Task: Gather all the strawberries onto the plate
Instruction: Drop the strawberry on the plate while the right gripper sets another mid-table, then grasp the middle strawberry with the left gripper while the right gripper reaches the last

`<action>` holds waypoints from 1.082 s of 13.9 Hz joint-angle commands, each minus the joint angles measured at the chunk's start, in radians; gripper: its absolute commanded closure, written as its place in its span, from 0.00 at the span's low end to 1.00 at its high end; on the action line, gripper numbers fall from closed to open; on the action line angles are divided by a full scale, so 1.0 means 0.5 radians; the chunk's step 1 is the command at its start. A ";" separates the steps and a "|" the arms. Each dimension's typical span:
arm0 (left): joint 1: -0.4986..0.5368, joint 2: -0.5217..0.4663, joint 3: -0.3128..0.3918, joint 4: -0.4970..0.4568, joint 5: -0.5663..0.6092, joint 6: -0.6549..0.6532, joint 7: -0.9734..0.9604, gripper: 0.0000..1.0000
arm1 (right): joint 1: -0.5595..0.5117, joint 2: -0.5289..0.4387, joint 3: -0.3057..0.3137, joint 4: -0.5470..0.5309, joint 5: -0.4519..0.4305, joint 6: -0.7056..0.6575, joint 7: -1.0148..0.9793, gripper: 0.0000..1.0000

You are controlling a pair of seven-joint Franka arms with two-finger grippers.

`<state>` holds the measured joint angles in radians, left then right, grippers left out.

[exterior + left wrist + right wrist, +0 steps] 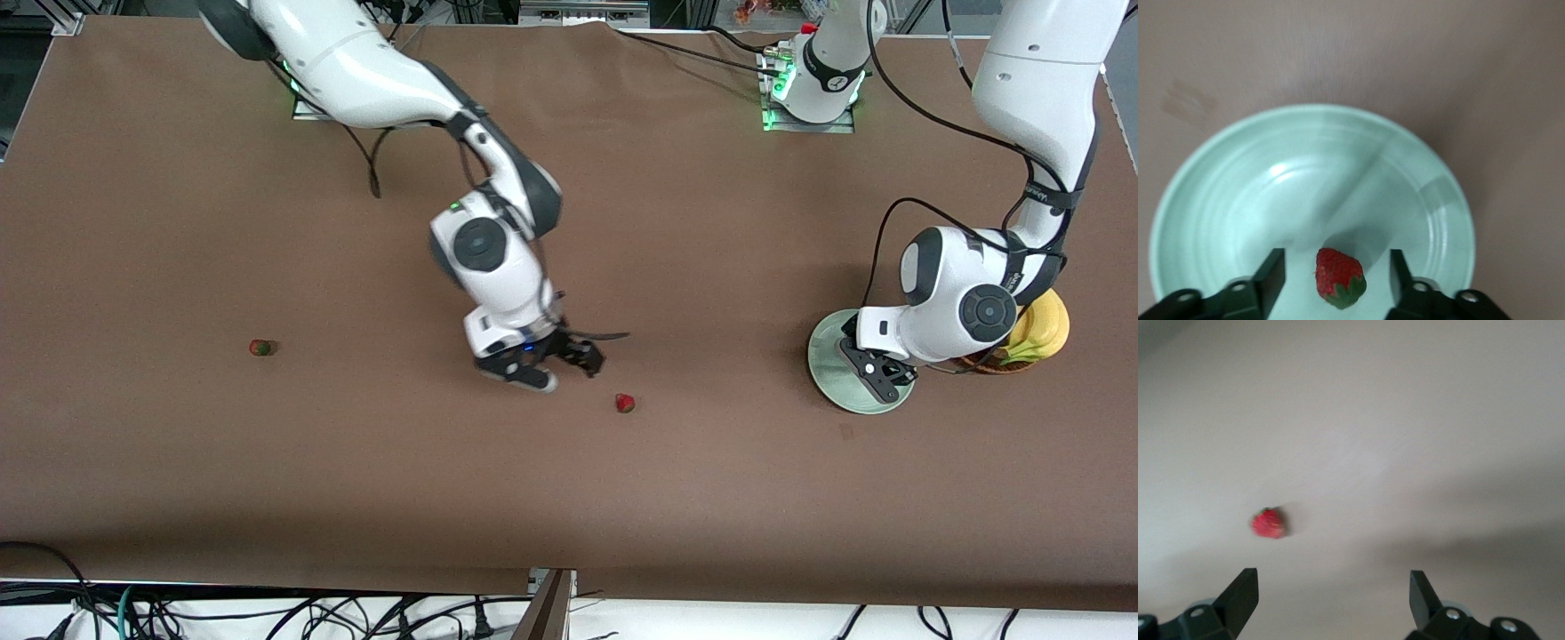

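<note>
The pale mint-green plate (829, 354) sits at the left arm's end of the table. My left gripper (880, 378) hangs just over it, open. In the left wrist view one strawberry (1339, 278) lies in the plate (1271, 187) between the spread fingers of the left gripper (1336, 259), touching neither. My right gripper (560, 366) is open and empty, low over the table's middle. A second strawberry (625, 404) lies on the table close by, nearer the front camera; it also shows in the right wrist view (1269, 523), off to one side of the right gripper (1331, 593). A third strawberry (261, 348) lies toward the right arm's end.
A brown basket (996, 363) holding bananas (1040, 333) stands right beside the plate, partly under the left arm's wrist. A black cable trails from the right gripper over the table.
</note>
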<state>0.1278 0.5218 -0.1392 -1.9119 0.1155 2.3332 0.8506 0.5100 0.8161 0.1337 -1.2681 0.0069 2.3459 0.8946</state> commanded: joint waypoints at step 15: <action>-0.819 0.582 -0.213 1.047 -0.246 0.204 -1.402 0.00 | -1.084 -0.755 -0.270 -1.360 -0.023 -0.066 -2.406 0.00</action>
<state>-0.1953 0.6868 -0.2923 -1.5228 -0.0033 2.3812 0.2523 -0.0241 0.4362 0.0264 -1.9196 0.0036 2.2735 -0.2672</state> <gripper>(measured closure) 0.000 0.000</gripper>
